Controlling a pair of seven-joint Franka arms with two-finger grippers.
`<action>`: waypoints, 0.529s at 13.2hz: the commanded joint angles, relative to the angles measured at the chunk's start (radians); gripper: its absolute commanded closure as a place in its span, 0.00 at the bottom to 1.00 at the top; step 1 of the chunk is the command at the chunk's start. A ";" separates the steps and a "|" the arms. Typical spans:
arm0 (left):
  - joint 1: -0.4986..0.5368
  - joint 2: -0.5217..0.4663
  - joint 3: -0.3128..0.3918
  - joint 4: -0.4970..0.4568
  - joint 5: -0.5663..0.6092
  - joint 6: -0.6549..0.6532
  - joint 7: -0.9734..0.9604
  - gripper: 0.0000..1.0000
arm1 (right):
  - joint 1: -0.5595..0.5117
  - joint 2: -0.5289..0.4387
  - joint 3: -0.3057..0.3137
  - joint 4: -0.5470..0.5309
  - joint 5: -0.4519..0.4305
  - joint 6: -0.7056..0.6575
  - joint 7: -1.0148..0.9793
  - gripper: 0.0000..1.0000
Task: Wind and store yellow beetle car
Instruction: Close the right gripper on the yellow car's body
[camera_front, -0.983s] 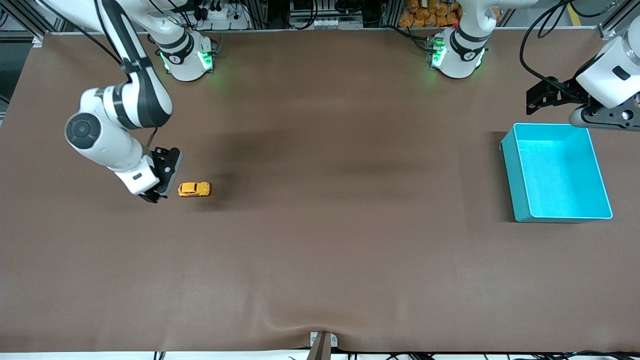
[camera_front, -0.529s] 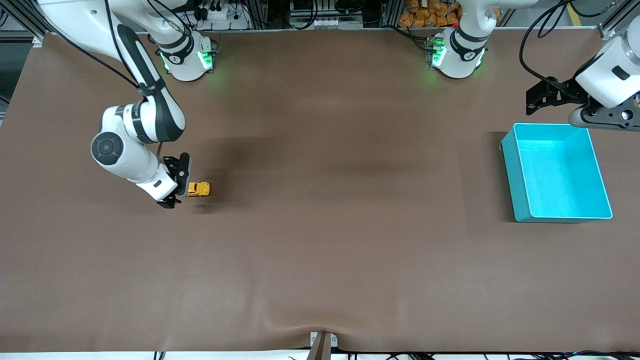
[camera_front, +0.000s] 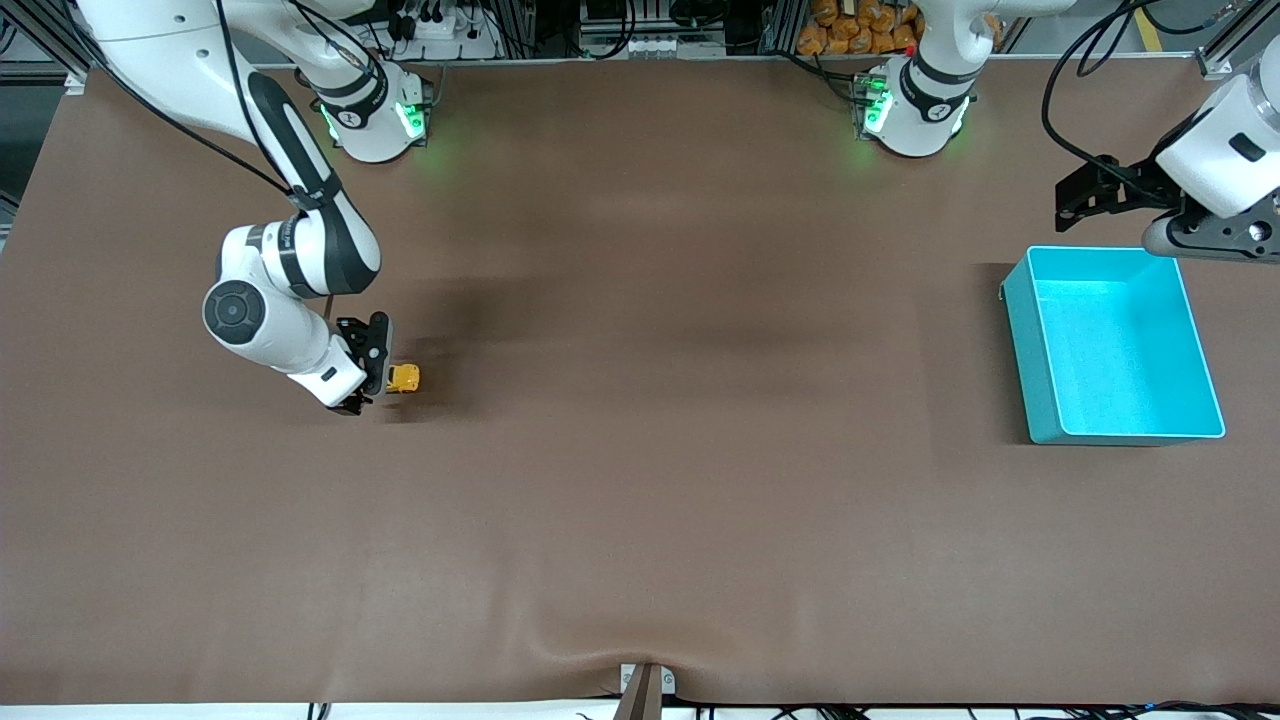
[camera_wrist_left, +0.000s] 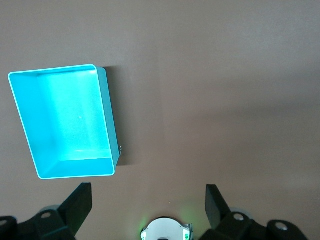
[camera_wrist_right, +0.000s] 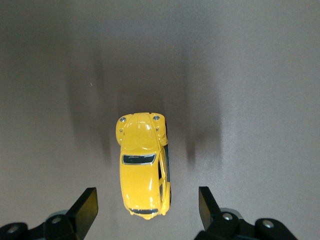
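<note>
- yellow beetle car (camera_wrist_right: 143, 165) sits on its wheels on the brown worktop (camera_front: 640, 500), toward the right arm's end, well apart from the bin.
- right pincer (camera_front: 372, 378) is down at the car's tail end; in the right wrist view the fingers (camera_wrist_right: 86, 207) flank the rear of the body with a gap showing on each side, so spread and not yet touching, nothing held.
- the car lies lengthwise between the fingers, nose pointing away from the wrist, slightly off centre toward one finger.
- step in hand, as i judge it: the approach for the first grasp, ahead of the winding; neither winding nor storing is done.
- next move likely calls for squeezing onto the car's flanks, low enough to catch the body. the rounded shell is small and smooth, so an off-centre squeeze could skid or twist it.
- turquoise bin (camera_front: 1112, 345) stands empty at the left arm's end of the worktop.
- left pincer (camera_wrist_left: 148, 205) waits high above the worktop, well above the bin's rim, fingers spread wide, empty.
</note>
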 joint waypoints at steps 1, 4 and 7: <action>0.003 -0.001 0.002 0.001 0.014 0.009 0.007 0.00 | 0.008 0.007 0.004 -0.015 -0.001 0.024 -0.008 0.15; 0.004 0.001 0.003 0.001 0.014 0.021 0.005 0.00 | 0.014 0.018 0.006 -0.024 -0.001 0.047 -0.008 0.21; 0.003 0.002 0.002 0.001 0.013 0.040 0.005 0.00 | 0.016 0.026 0.010 -0.036 -0.001 0.079 -0.008 0.26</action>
